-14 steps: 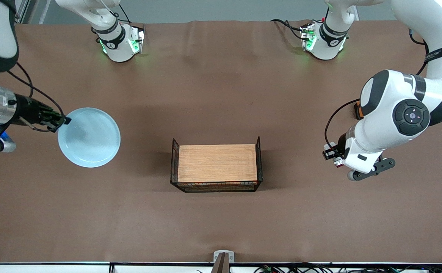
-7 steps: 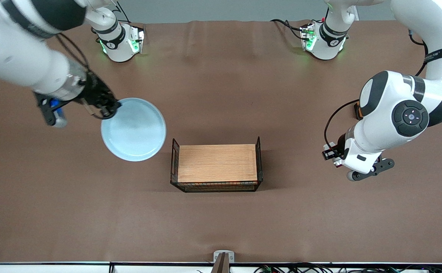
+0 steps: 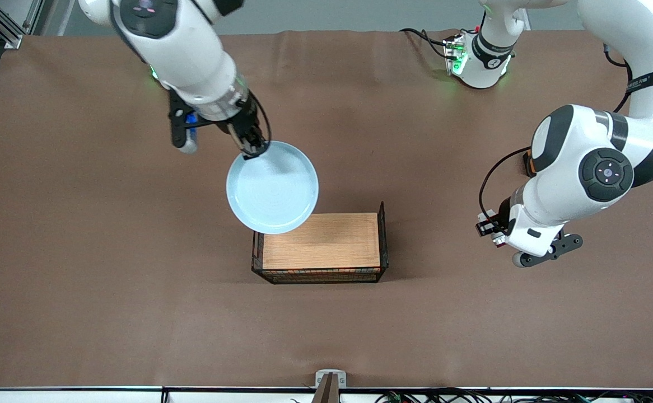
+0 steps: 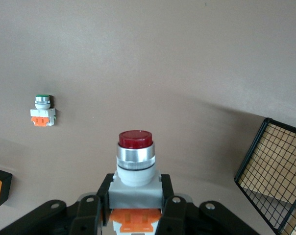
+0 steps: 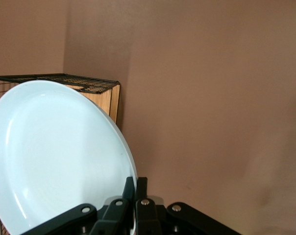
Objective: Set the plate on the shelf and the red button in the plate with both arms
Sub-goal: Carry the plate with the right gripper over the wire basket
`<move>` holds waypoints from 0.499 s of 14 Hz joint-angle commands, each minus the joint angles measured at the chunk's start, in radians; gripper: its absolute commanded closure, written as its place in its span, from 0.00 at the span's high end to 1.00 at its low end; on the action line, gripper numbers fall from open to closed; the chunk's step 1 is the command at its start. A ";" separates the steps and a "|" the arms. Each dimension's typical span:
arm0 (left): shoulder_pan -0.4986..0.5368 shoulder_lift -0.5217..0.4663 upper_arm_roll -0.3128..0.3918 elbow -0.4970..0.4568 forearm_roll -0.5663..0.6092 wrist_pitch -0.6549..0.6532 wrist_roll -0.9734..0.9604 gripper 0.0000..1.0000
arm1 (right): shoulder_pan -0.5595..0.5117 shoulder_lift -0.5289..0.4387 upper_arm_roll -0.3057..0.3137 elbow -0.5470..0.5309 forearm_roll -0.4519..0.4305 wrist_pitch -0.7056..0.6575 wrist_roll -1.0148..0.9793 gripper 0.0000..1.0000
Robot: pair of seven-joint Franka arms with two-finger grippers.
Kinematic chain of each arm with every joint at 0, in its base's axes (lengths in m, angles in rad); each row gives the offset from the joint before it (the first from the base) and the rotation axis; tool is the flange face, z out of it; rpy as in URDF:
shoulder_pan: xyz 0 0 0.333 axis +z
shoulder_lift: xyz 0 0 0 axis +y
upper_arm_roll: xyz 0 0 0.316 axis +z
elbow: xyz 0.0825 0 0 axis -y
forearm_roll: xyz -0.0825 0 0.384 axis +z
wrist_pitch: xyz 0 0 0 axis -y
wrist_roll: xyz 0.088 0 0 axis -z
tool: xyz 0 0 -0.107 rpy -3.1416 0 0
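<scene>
Plate [image 3: 272, 187] in right hand [image 3: 253, 149] (rim-pinched) over tray [image 3: 321, 240] corner

left gripper [image 4: 134, 208] clamps the red button [image 4: 135, 161] on its side above the counter [image 4: 162, 58]; green-capped button [image 4: 42, 110] apart at ten o'clock, wire basket [image 4: 275, 181] at three.

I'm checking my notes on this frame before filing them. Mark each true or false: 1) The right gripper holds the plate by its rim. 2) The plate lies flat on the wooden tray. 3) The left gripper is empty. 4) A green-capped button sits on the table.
1) True: the right gripper is shut on the plate at its rim.
2) False: the plate hangs in the air, overlapping one corner of the wooden tray.
3) False: the left gripper grips the red button.
4) True: the green-capped button rests on the table.
</scene>
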 commanded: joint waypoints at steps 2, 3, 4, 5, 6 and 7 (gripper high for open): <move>0.000 0.003 0.000 0.013 -0.011 -0.011 -0.007 0.32 | 0.069 0.085 -0.015 0.033 -0.082 0.071 0.165 0.00; 0.000 0.004 0.000 0.013 -0.011 -0.011 -0.007 0.32 | 0.083 0.108 -0.015 0.034 -0.108 0.080 0.189 0.00; 0.000 0.004 0.000 0.013 -0.011 -0.011 -0.007 0.32 | 0.086 0.124 -0.015 0.034 -0.113 0.106 0.214 0.00; 0.001 0.006 0.000 0.013 -0.011 -0.011 -0.007 0.32 | 0.087 0.138 -0.016 0.033 -0.113 0.134 0.237 0.00; 0.001 0.009 0.000 0.013 -0.011 -0.011 -0.007 0.32 | 0.088 0.150 -0.016 0.034 -0.114 0.149 0.251 0.00; 0.001 0.009 0.000 0.013 -0.011 -0.011 -0.005 0.32 | 0.095 0.162 -0.016 0.034 -0.122 0.163 0.263 0.00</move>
